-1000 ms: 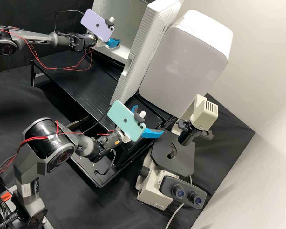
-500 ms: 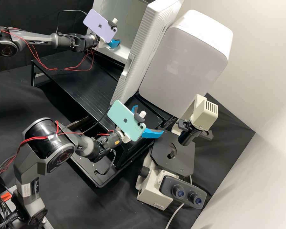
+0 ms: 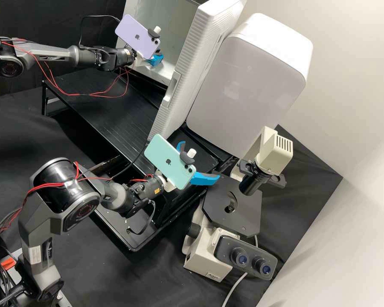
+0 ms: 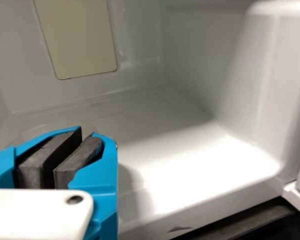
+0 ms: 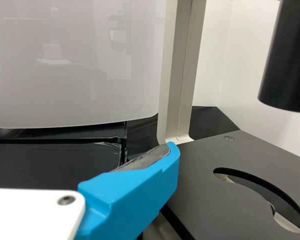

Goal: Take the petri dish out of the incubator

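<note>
The reach-in step is on: the left gripper (image 4: 87,142) is inside the open incubator (image 4: 200,155), at about 11 o'clock on the bench (image 3: 106,115), its two dark pads (image 4: 45,160) pressed together. The petri dish (image 4: 30,134) looks like a faint clear ring on the white floor right behind them, and I cannot tell if they touch it. Next, I think, they should spread, slip over the rim and squeeze softly; the right gripper (image 3: 199,160) hangs spread wide by the microscope (image 3: 226,256) at 5 o'clock.
</note>
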`<state>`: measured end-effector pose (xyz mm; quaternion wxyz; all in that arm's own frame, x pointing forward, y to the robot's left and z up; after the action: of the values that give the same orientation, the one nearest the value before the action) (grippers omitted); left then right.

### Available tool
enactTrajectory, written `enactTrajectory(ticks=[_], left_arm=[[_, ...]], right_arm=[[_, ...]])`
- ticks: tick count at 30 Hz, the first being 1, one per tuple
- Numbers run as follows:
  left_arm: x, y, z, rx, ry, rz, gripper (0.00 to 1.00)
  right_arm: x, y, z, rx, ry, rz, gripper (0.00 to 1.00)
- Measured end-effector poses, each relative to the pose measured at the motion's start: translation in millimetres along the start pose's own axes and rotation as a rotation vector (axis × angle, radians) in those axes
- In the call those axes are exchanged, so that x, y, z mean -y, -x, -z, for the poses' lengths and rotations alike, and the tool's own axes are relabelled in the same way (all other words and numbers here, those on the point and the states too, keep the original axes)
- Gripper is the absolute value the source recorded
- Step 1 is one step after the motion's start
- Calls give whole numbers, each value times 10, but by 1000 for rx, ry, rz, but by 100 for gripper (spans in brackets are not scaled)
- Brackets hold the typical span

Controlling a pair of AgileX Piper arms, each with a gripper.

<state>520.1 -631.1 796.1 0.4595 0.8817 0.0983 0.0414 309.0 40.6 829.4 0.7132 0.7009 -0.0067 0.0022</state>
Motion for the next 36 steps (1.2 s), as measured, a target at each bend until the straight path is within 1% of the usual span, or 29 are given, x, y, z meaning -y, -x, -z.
enactTrajectory(ticks=[10,12,13,15,16,17,19,21,22,30,31,33,36], left_arm=[[12,19,-37,13,0,3,0],[26,42,-45,16,11,11,0],[45,54,-47,17,21,17,0],[94,73,-54,17,25,27,0],[101,95,-55,19,36,31,0],[103,117,-56,22,49,34,100],[125,189,-64,26,60,43,100],[112,255,-65,31,68,34,100],[85,291,-65,35,68,21,100],[2,606,-149,97,38,-46,100],[7,642,-163,104,34,-47,100],[20,687,-157,108,48,-39,100],[21,710,-144,98,48,-40,100]], right_arm=[[0,0,0,0,0,0,100],[0,0,0,0,0,0,100],[0,0,0,0,0,0,100],[0,0,0,0,0,0,100],[0,0,0,0,0,0,100],[0,0,0,0,0,0,100],[0,0,0,0,0,0,100],[0,0,0,0,0,0,100],[0,0,0,0,0,0,100],[0,0,0,0,0,0,100],[0,0,0,0,0,0,100],[0,0,0,0,0,0,100],[0,0,0,0,0,0,100]])
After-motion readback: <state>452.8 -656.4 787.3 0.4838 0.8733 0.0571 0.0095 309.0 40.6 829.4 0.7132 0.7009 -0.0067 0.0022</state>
